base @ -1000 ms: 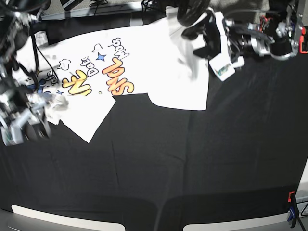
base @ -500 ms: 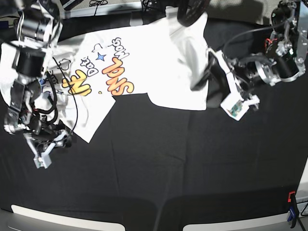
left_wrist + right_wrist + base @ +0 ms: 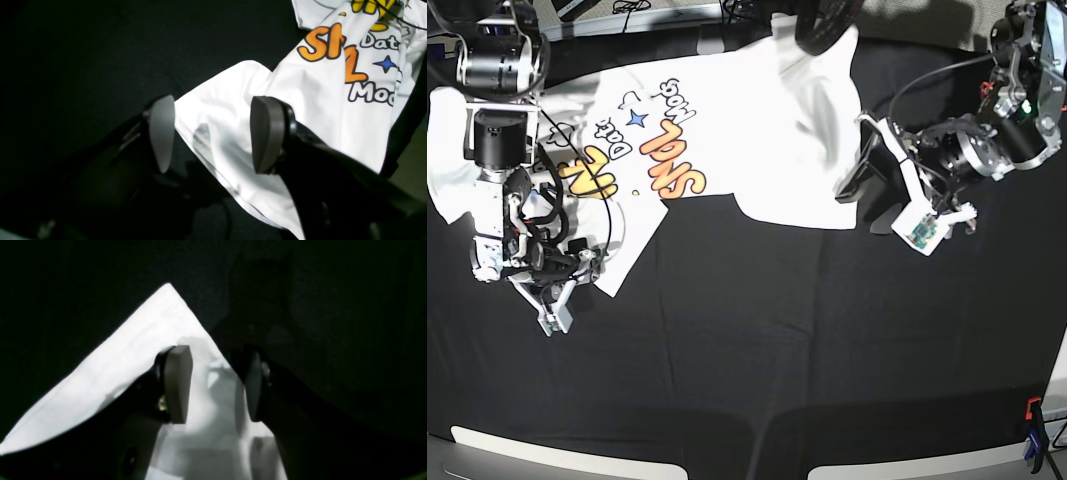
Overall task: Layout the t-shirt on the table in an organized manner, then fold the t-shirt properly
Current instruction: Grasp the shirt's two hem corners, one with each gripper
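T-shirt [image 3: 757, 140] flat on worktop [image 3: 827, 340]; left claw [image 3: 210, 133] and right claw [image 3: 213, 386], both half open, over its corners, only the right now lowered.

The left arm reaches in from the side of the base view, its wrist bent down and inward. The left pincer [image 3: 210, 133] stands half open, nothing between its pads [image 3: 161, 131]. The right arm hangs down from its upright joint stack at the opposite side. The right pincer [image 3: 215, 386] points low, its pads [image 3: 178, 385] parted about halfway and gripping nothing.
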You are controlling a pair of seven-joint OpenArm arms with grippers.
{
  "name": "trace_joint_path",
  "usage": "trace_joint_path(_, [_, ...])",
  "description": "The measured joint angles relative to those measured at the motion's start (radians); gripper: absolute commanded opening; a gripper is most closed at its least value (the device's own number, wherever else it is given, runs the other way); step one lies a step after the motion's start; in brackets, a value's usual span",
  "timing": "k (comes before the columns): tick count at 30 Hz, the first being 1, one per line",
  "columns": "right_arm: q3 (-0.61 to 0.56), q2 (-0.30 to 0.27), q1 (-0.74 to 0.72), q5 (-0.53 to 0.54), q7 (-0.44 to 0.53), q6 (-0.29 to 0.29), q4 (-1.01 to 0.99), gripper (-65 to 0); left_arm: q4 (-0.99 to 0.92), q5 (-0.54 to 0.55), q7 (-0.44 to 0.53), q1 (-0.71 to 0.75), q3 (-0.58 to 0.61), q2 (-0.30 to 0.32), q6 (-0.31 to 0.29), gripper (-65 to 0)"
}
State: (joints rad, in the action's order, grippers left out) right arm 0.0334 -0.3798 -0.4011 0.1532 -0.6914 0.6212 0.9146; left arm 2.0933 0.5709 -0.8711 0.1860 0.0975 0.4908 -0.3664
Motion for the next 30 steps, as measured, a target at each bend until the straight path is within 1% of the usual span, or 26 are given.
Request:
trace_joint_path(4, [-0.024, 0.000, 0.005, 0.016, -0.009, 0.000, 0.005, -64.6, 0.000, 0.000, 0.000, 0.000, 0.000, 0.000, 0.000, -31.5])
trace_joint_path(10, [-0.024, 0.000, 0.005, 0.023, -0.009, 0.002, 0.005, -65.0, 0.000, 0.000, 0.000, -0.001, 0.000, 0.000, 0.000, -31.5])
trace_joint_path(13, [-0.024, 0.000, 0.008, 0.053, -0.013, 0.000, 0.010, -65.0, -0.026, -0.001, 0.010, -0.001, 0.000, 0.000, 0.000, -31.5])
trace_joint_path(16, [-0.013, 0.000, 0.016, 0.084, -0.055, -0.001, 0.036, -65.0, -0.089, -0.001, 0.031, -0.001, 0.000, 0.000, -0.001, -31.5])
trace_joint_path(21, [0.035, 0.014, 0.022, 0.084, -0.129, 0.009, 0.082, -65.0, -0.232, -0.008, 0.082, -0.001, 0.000, -0.004, 0.000, -31.5])
trace_joint_path(24, [0.069, 0.014, 0.028, 0.087, -0.129, 0.011, 0.082, -65.0, -0.327, -0.007, 0.080, -0.036, 0.000, -0.037, 0.000, -31.5])
trace_joint_path(25, [0.076, 0.014, 0.030, 0.087, -0.129, 0.011, 0.082, -65.0, -0.356, 0.005, 0.077, -0.057, 0.000, -0.050, 0.001, -31.5])
trace_joint_path(28, [0.087, 0.014, 0.030, 0.086, -0.130, 0.011, 0.081, -65.0, -0.449, 0.120, 0.001, -0.140, 0.000, -0.090, 0.001, -31.5])
trace_joint_path(30, [0.087, 0.014, 0.030, 0.084, -0.133, 0.011, 0.081, -65.0, -0.512, 0.165, -0.039, -0.192, 0.000, -0.121, 0.002, -31.5])
